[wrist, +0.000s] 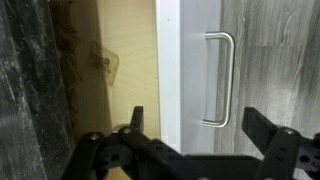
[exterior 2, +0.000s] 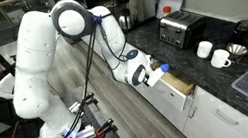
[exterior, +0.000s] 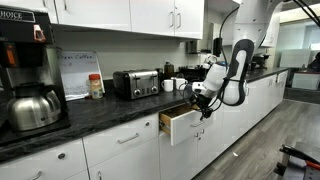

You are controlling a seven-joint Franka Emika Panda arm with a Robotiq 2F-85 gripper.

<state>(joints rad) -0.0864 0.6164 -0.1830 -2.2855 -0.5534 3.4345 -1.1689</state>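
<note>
Drawer (exterior: 178, 124) under the counter (exterior: 100, 115), partly open, sticking out toward the aisle; its handle (wrist: 222, 80) runs top to bottom in wrist view; gripper (wrist: 193, 118) wide open, fingers straddling the drawer front, holding nothing; toaster (exterior: 136, 84) on the counter.

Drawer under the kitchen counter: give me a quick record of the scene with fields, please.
nearest thing: drawer, partly open below the dark countertop
handle: metal bar handle on the white drawer front
jaws: open, straddling the drawer front, one inside, one outside past the handle; contact unclear
drawer inside: pale wood, contents hard to tell
on counter: toaster, coffee maker, white mugs
arm: white arm, reaching down to the drawer
</note>
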